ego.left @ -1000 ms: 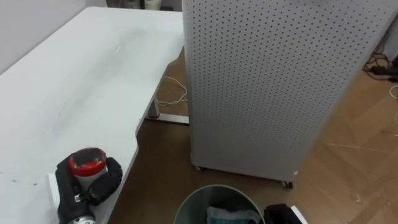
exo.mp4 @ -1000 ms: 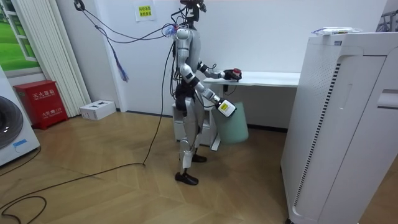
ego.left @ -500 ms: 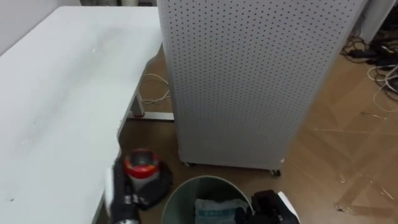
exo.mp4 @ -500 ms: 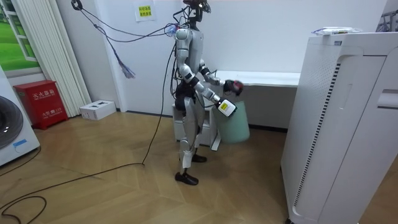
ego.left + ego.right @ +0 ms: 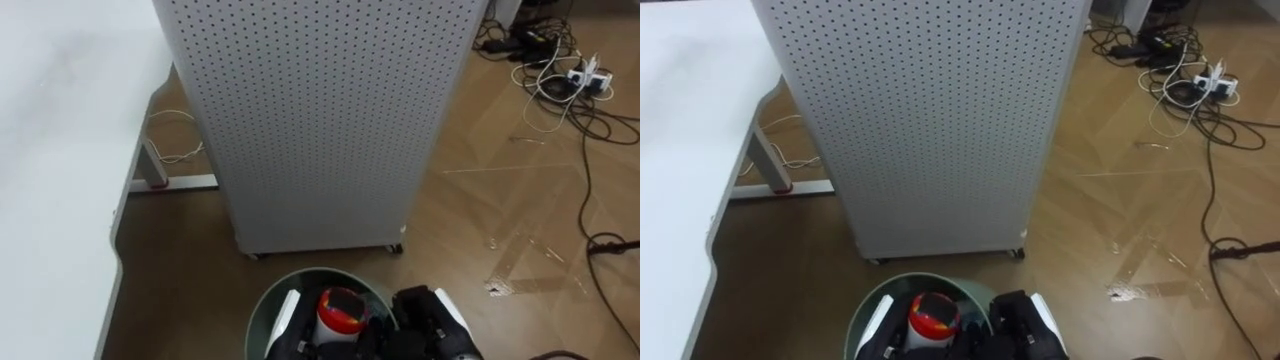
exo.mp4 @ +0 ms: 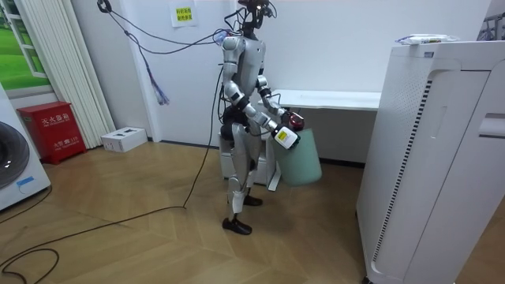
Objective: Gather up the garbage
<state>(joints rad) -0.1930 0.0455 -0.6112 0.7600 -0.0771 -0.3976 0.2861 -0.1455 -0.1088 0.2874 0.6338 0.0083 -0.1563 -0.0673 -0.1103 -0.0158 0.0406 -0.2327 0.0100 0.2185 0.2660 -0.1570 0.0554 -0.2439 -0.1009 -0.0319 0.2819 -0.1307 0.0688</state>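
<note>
A white can with a red cap [image 5: 340, 306] hangs upright over the mouth of the pale green bin [image 5: 258, 305], at the bottom middle of the left eye view. My left hand [image 5: 300, 347] is closed on the can from the side. At the bin's right rim my right hand [image 5: 424, 318] grips the edge and carries the bin. In the room view I stand beside the white table [image 6: 339, 99], with the bin [image 6: 304, 164] held in front of me and the can [image 6: 296, 121] just above it.
A tall grey perforated cabinet [image 5: 310, 110] on castors stands directly ahead of the bin. The white table's edge [image 5: 70, 200] runs along my left. Loose cables and a power strip [image 5: 570, 75] lie on the wooden floor at the far right.
My left hand has carried the can off the table and rightwards over the bin. The head camera has swung right, and the bin has tilted up a little in the room view.
</note>
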